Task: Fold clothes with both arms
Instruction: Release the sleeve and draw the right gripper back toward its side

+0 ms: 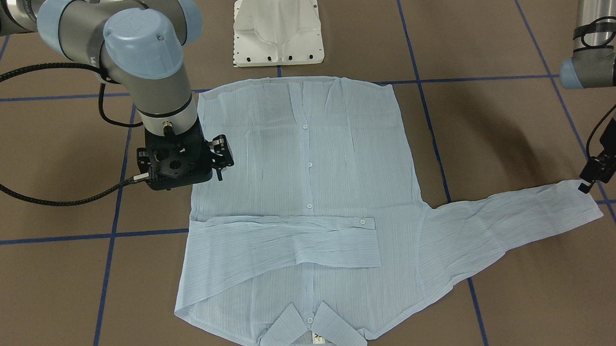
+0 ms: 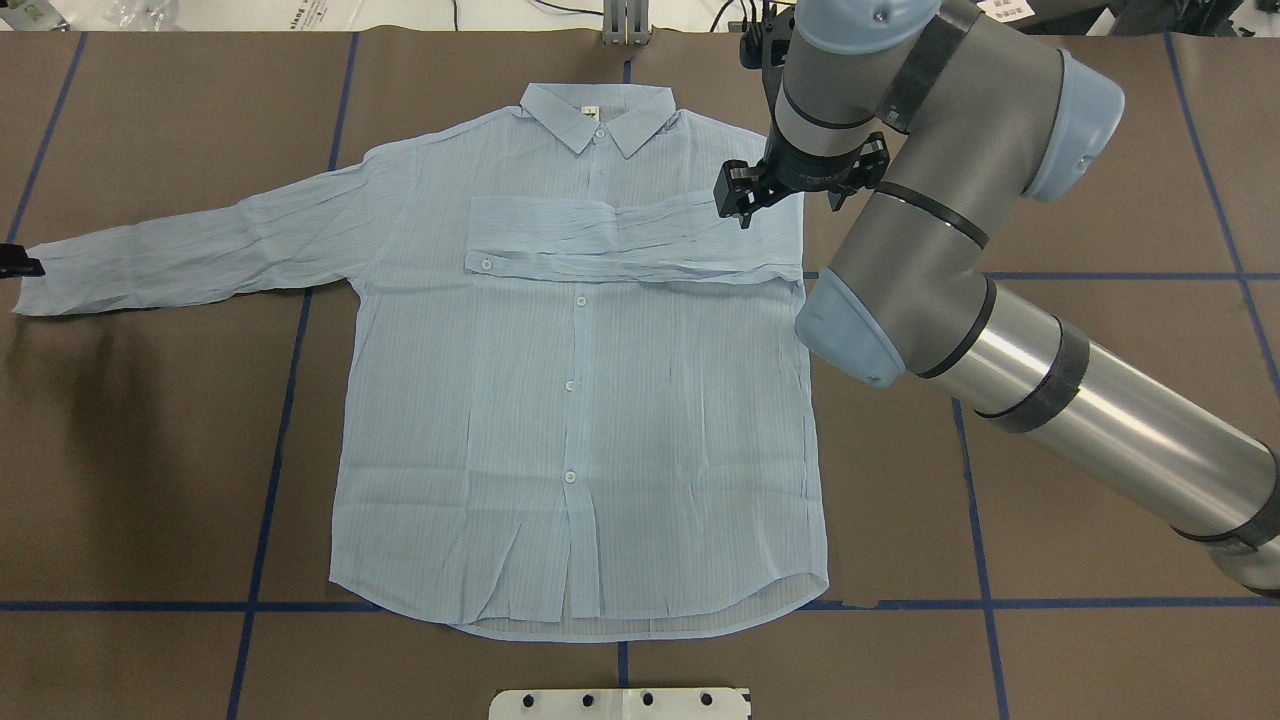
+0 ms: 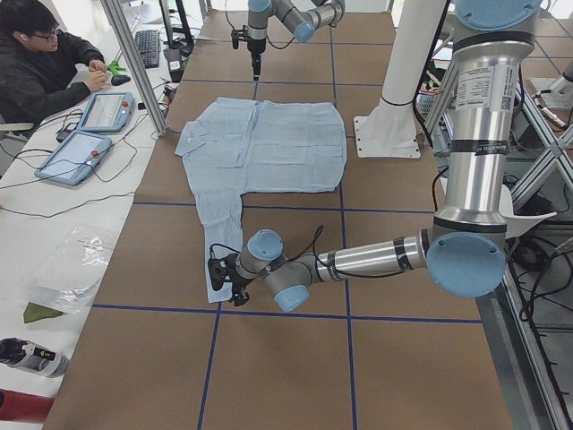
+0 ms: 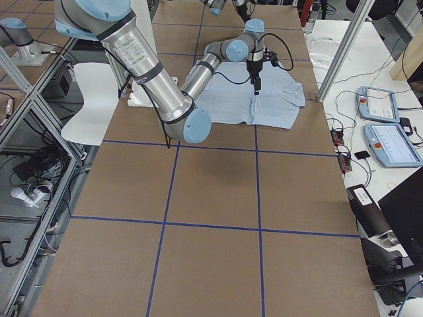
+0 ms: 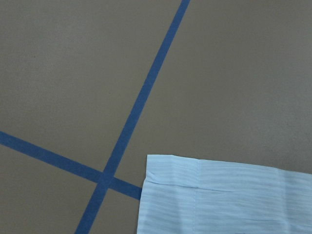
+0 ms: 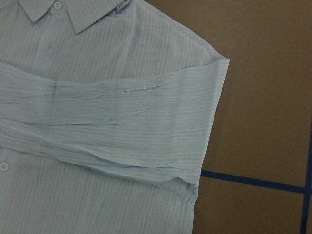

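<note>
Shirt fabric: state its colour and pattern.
The shirt is pale light blue with fine stripes; the right wrist-mounted view shows it best.

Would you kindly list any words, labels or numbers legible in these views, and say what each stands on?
Neck tag inside the shirt collar: dark marks, too small to read.
Sticker on the left arm: print too small to read.
No other text is legible.

Noted on site: a brown tabletop (image 2: 1100, 450) ruled into squares by blue tape lines (image 2: 150, 606), and alongside it a white side desk (image 3: 36, 242) with a seated person (image 3: 40, 67), blue-edged tablets (image 3: 107, 109) and a black keyboard (image 3: 148, 47).
</note>
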